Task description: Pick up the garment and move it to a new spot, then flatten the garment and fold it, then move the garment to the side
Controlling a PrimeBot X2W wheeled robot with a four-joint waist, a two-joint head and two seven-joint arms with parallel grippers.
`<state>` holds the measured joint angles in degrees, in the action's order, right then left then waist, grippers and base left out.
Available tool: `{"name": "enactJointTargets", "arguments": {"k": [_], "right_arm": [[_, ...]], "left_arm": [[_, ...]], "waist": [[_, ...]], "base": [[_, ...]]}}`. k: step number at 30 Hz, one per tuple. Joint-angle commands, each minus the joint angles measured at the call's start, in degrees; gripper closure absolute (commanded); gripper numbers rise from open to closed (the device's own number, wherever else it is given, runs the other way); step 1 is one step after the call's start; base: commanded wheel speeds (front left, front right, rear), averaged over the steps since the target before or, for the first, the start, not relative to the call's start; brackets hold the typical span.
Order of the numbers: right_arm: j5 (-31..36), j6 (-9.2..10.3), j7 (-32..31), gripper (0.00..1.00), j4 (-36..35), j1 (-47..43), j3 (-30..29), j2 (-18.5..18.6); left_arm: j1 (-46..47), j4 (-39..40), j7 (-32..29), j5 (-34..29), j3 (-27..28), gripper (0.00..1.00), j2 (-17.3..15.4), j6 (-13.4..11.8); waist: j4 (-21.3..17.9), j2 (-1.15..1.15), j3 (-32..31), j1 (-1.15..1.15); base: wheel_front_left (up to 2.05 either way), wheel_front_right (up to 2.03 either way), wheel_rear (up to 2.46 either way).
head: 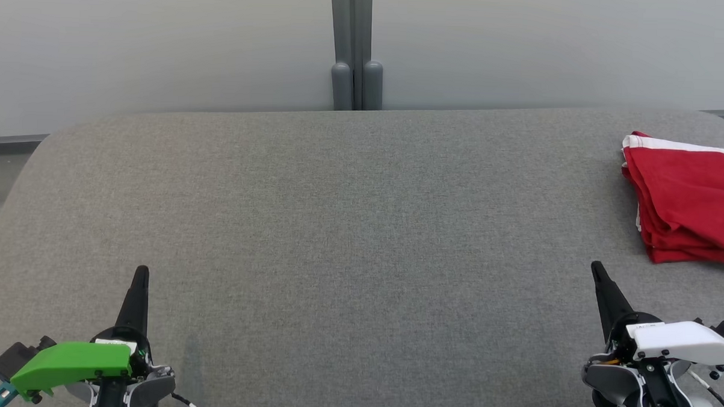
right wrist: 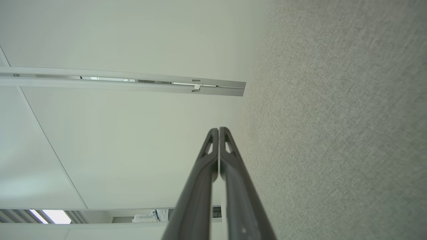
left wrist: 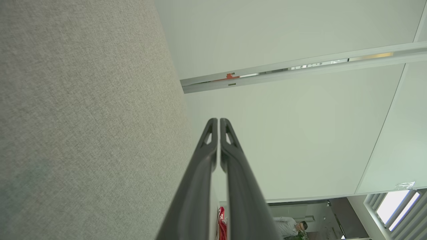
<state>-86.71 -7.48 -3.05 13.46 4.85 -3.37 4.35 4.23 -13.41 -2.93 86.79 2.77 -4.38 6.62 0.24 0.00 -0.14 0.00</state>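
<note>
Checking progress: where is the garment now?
The folded red garment lies at the far right of the grey table in the head view, just beyond the right claw.

Grey felt-like tabletop [head: 349,239] with rounded far corners runs wide across the head view. Behind it are pale wall panels [head: 163,40], split by a grey vertical post [head: 356,46] with two rounded stubs at the table edge. Left wrist view: horizontal rail [left wrist: 300,68] between panels, small orange bit [left wrist: 228,76] in its gap, a person [left wrist: 288,227] at the bottom, maybe seated, too small to tell, and a bright slatted light [left wrist: 395,205] at lower right. Right wrist view: second rail [right wrist: 133,83], ceiling light [right wrist: 55,216], blurry pale clutter [right wrist: 146,217] beside it.
</note>
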Motion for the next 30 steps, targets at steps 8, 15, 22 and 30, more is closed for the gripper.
{"name": "enactJointTargets", "arguments": {"k": [8,15,22,30], "right_arm": [[-3.86,-0.02,-1.36,1.00,0.29,1.18,-0.93,-0.16],[-6.34,-0.02,-2.12,1.00,0.46,1.47,-1.48,-0.28],[-6.98,-0.02,-2.44,1.00,0.54,1.44,-1.77,-0.40],[-6.76,-0.02,-2.52,1.00,0.55,1.46,-1.93,-0.51]], "left_arm": [[1.80,-0.32,-1.10,4.17,1.09,1.00,-0.11,0.66],[2.16,-0.53,-1.85,6.46,1.75,1.00,-0.04,0.97],[2.25,-0.62,-2.26,7.32,2.05,1.00,0.10,1.10],[2.27,-0.63,-2.33,7.06,2.20,1.00,0.26,1.11]], "waist": [[-0.11,0.00,0.15,0.00],[-0.20,0.00,0.27,0.00],[-0.24,0.00,0.32,0.00],[-0.24,0.00,0.32,0.00]], "base": [[0.00,0.00,0.00],[0.00,0.00,0.00],[0.00,0.00,0.00],[0.00,0.00,0.00]]}}
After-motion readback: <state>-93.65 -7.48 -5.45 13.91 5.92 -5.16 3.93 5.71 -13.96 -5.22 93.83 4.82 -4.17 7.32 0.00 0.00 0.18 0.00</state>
